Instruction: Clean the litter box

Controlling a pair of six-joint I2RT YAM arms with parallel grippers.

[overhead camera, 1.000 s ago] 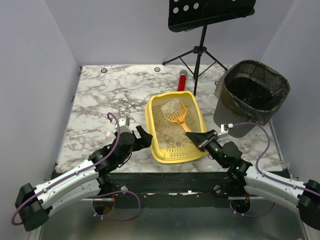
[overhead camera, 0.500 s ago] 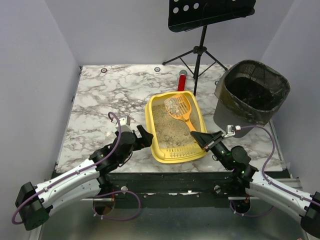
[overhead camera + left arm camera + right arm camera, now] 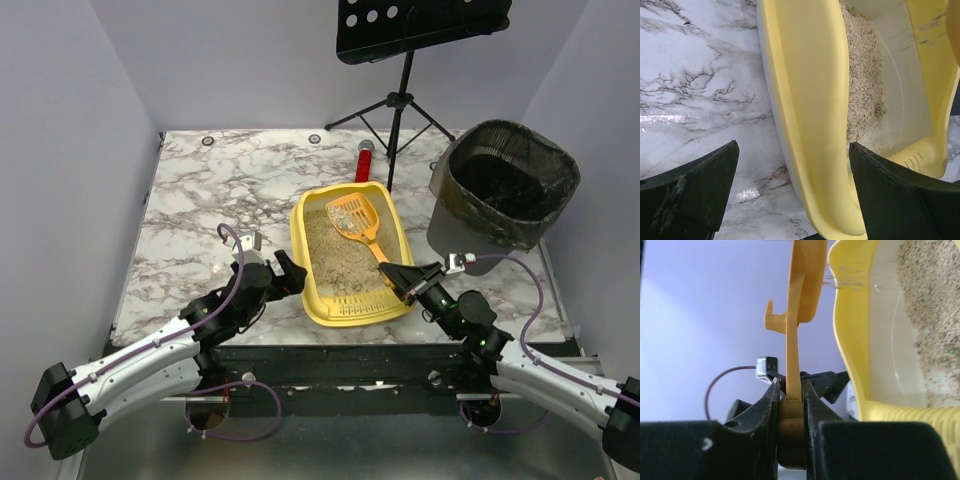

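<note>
The yellow litter box (image 3: 318, 300) lies near the table's front edge, with beige litter (image 3: 335, 255) in it. My left gripper (image 3: 291, 274) is open. In the left wrist view its jaws straddle the box's left wall (image 3: 805, 100), one outside over the marble and one inside. My right gripper (image 3: 400, 277) is shut on the handle of the orange slotted scoop (image 3: 352, 215). The scoop's head hangs over the far part of the box and little litter shows on it. In the right wrist view the handle (image 3: 794, 330) stands edge-on between the fingers (image 3: 762, 412), beside the box's wall (image 3: 852, 340).
A black mesh bin (image 3: 505, 190) with a dark liner stands at the right of the table. A black music stand (image 3: 400, 100) rises behind the box, and a red cylinder (image 3: 366, 160) lies at its foot. The table's front edge runs just below the box.
The scoop's head has risen out of the litter and shed the heap it carried. The right gripper has shifted a little to the left with it. The left arm stays put.
</note>
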